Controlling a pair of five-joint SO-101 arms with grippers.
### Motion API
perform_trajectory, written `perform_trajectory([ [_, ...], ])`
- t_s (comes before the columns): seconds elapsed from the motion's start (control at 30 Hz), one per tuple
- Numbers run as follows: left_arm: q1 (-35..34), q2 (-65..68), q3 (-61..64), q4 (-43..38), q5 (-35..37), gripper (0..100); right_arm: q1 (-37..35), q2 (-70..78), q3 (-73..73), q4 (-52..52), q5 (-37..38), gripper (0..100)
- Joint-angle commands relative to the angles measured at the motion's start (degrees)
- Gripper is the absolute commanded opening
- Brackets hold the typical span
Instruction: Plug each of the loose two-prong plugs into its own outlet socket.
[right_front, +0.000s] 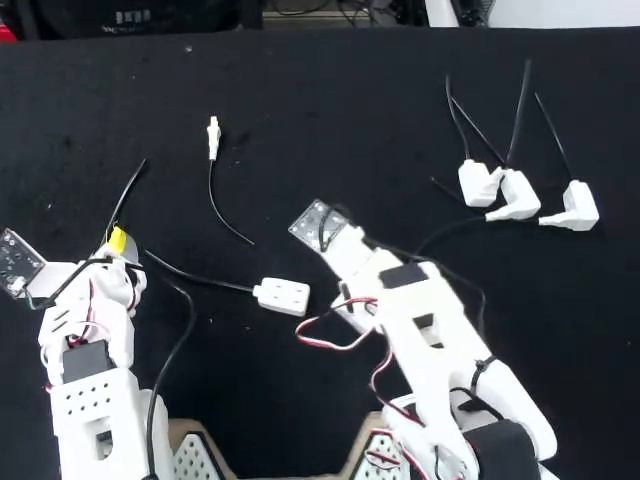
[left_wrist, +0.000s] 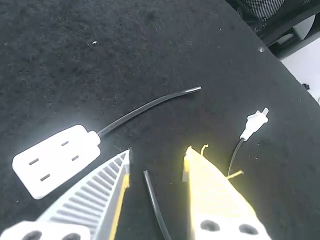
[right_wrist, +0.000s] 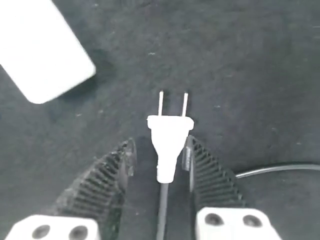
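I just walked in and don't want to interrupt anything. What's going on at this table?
Two robot arms are plugging cords into a white outlet block on a black table. The right end effector is at a white plug, whose prongs point past the block close ahead to the left and are not inserted. The left end effector is open and holds nothing. Another plug lies loose farther out, and three more white plugs lie off to the right. The block's visible sockets are empty.
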Motion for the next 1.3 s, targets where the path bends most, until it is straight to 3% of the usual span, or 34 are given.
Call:
perform_trajectory([
  [0.0,0.6,0.1,-3.0,-1.1,0.3,18,-3.2,-0.1,-5.1,6.9,-8.5,14.1],
  [0.53,0.7,0.1,-3.1,-1.1,-2.3,18,-6.5,0.4,-2.0,3.3,-4.3,14.1],
  [0.67,0.7,0.1,-3.1,-1.0,-2.4,18,-4.7,0.5,1.7,-1.8,-0.5,14.1],
  [0.93,0.7,0.1,-3.1,-0.8,-2.4,18,1.5,6.3,-2.9,-1.8,5.7,14.1],
  [1.27,0.7,0.1,-3.1,-1.0,-2.4,18,3.2,13.6,-10.0,-2.3,6.1,12.4],
])
